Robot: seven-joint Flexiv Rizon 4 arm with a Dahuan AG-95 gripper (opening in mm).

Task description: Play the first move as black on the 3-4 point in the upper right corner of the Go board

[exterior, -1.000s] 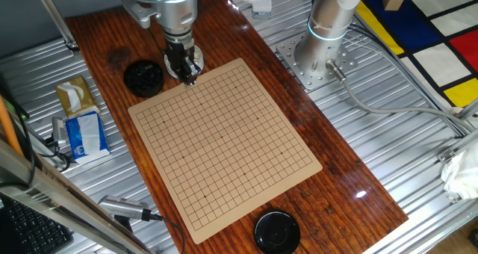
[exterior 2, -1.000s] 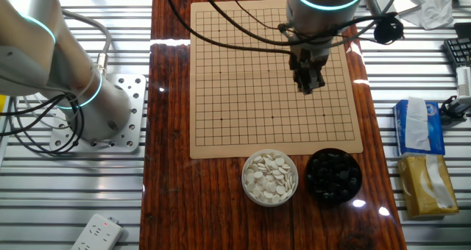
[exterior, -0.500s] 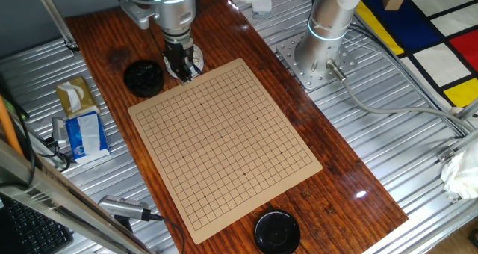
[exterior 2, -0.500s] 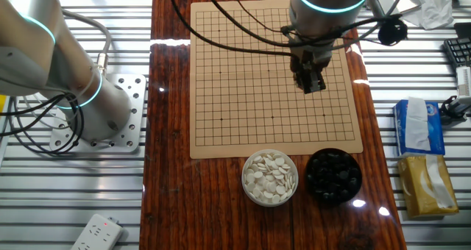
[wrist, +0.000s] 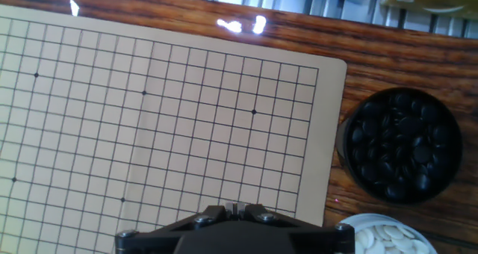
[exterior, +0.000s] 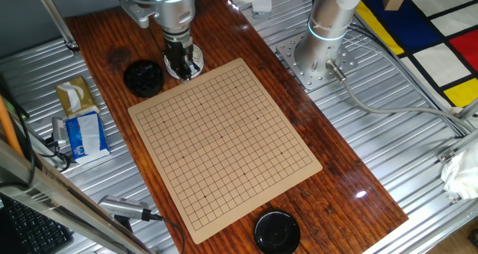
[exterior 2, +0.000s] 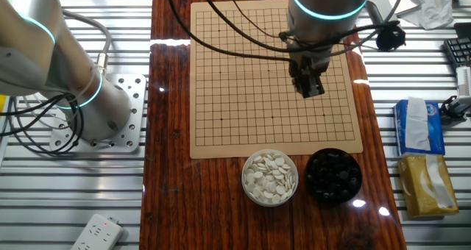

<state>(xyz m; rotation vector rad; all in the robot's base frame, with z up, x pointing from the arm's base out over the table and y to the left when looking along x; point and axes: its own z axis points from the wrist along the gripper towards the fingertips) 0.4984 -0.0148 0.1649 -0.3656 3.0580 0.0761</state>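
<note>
Right now my gripper [exterior 2: 309, 88] hangs over the board [exterior 2: 243, 73], and I cannot tell if it holds anything. The black stones [wrist: 399, 146] sit in their bowl [exterior 2: 333, 176], off past the board's near edge.

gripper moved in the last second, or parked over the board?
Barely moved. In both fixed views the gripper has stayed in almost the same place.

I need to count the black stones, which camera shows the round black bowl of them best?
The hand view: the round black bowl of glossy black stones fills the right side, stones distinct. The other fixed view shows it smaller; one fixed view shows it as a dark disc.
</note>
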